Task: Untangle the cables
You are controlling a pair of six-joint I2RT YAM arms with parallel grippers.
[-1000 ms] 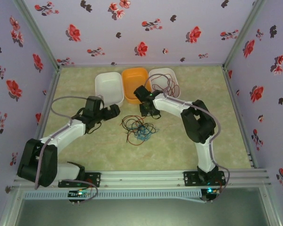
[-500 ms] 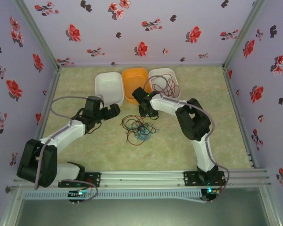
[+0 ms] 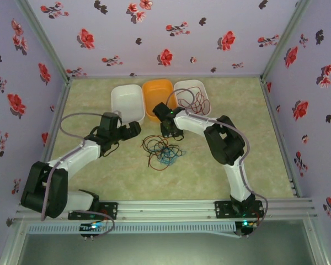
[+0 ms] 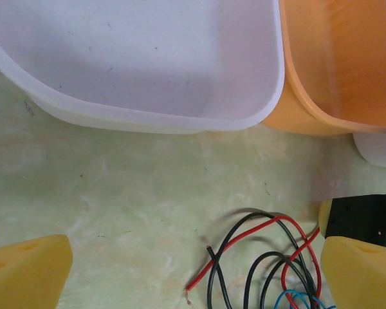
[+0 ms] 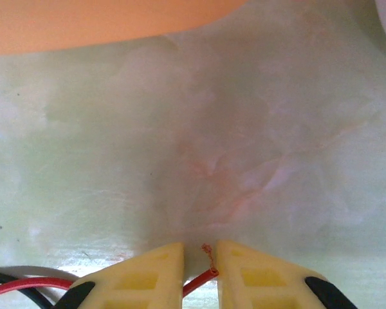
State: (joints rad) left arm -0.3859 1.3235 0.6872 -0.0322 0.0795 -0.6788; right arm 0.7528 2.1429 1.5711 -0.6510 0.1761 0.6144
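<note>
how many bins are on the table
3, in a row at the far side: left white bin, orange bin in the middle, right white bin. None seem hidden.

A white plastic tub (image 3: pixel 127 102), an orange plastic tub (image 3: pixel 157 95) and another white tub (image 3: pixel 188 83) line the upper centre of a green marbled tabletop (image 3: pixel 265 144).

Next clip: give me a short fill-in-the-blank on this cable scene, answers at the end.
1. The middle bin is coloured ____.
2. Wires lie in the white bin to the ____ of it.
3. Between the fingers of the right gripper sits the end of a ____ wire.
4. The left gripper has its jaws ____.
Answers: orange; right; red; open.
</note>
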